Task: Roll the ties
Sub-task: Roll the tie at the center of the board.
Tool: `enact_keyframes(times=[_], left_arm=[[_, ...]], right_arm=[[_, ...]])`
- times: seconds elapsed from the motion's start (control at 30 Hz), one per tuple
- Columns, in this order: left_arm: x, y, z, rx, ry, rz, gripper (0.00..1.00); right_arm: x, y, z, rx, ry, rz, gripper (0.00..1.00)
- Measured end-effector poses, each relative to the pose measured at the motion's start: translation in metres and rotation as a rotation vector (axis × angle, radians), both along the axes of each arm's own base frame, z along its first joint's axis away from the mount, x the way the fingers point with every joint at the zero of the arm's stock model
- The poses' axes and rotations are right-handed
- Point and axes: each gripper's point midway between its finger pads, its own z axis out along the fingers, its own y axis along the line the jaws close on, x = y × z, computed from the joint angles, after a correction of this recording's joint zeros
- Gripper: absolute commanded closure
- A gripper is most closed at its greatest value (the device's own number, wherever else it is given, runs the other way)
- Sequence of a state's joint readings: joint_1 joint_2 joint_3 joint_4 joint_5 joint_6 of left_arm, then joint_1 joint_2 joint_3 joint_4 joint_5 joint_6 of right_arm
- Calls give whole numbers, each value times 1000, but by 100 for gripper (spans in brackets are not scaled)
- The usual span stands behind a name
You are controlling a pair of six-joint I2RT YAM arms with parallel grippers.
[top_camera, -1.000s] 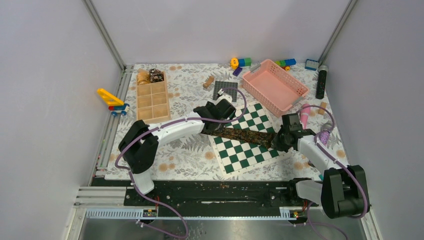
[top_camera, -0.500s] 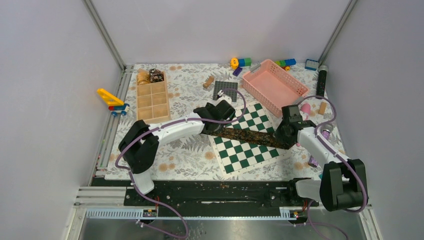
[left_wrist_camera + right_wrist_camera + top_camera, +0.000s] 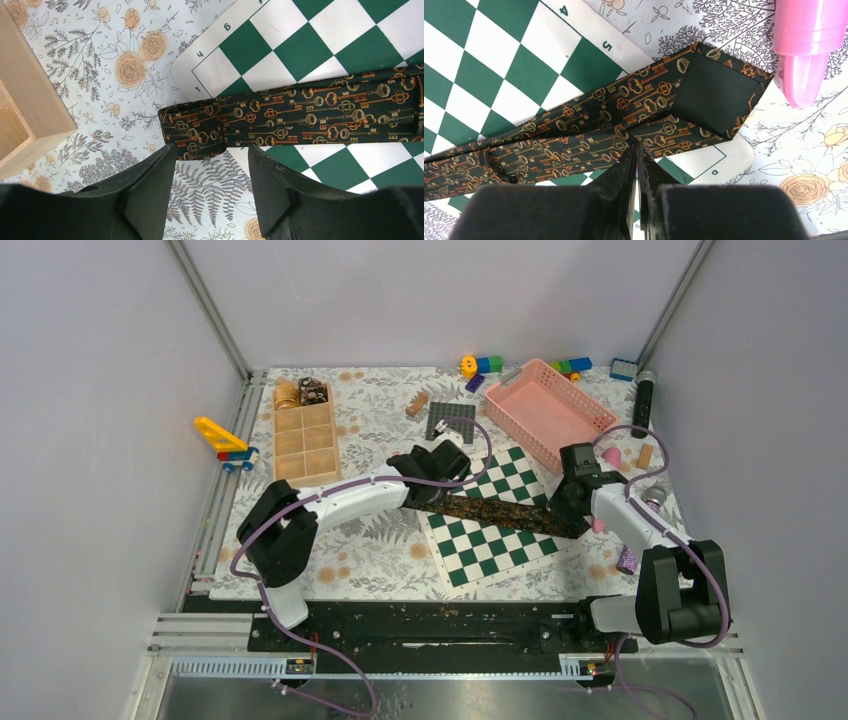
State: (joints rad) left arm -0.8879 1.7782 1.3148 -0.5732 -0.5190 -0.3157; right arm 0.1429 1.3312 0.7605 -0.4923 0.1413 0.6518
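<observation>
1. Location. The tie [image 3: 500, 512] lies flat and unrolled on the bench, running diagonally across the chessboard mat [image 3: 490, 545]. Its wide pointed end lies at the right, lining side up, overhanging the mat corner just beside a pink plastic object [image 3: 809, 40]. Its left end shows as a blunt fold, just off the mat on the floral cover.

2. Left claw [image 3: 210, 155]. Open, holding nothing. It hovers with one finger to each side of the folded end, the cloth just ahead of the tips.

3. Right claw [image 3: 636, 150]. Closed. Its tips meet on the near edge of the wide end and appear to pinch a thin layer of cloth there.

4. Handling properties. Judged as light, soft and limp cloth with no stiffness of its own. It will sag, twist or slide on the smooth mat if lifted from one point. The surface is probably slick, so a coil is likely to spring loose unless pressure is kept on it.

5. Recommended hold. Take the folded end across its full width with the left claw and start the roll from there. Use the right claw's hold on the wide end to keep the length straight and lightly taut.

6. Reference. Two rolled coils [image 3: 300, 392] sit in the far compartments of the wooden tray [image 3: 306, 455].
</observation>
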Motion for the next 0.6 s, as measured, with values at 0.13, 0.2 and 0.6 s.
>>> enact_keyframes(times=[0.13,0.2,0.6], left_arm=[[0,0,0,0,0,0,43],[0,0,0,0,0,0,43],[2,3,5,-15,-7,14,43]], right_arm=[[1,-2,-2,-13,10,-4,89],[1,-3,-4,-21,19,-4,87],[4,-6,-7,-46,42,9,50]])
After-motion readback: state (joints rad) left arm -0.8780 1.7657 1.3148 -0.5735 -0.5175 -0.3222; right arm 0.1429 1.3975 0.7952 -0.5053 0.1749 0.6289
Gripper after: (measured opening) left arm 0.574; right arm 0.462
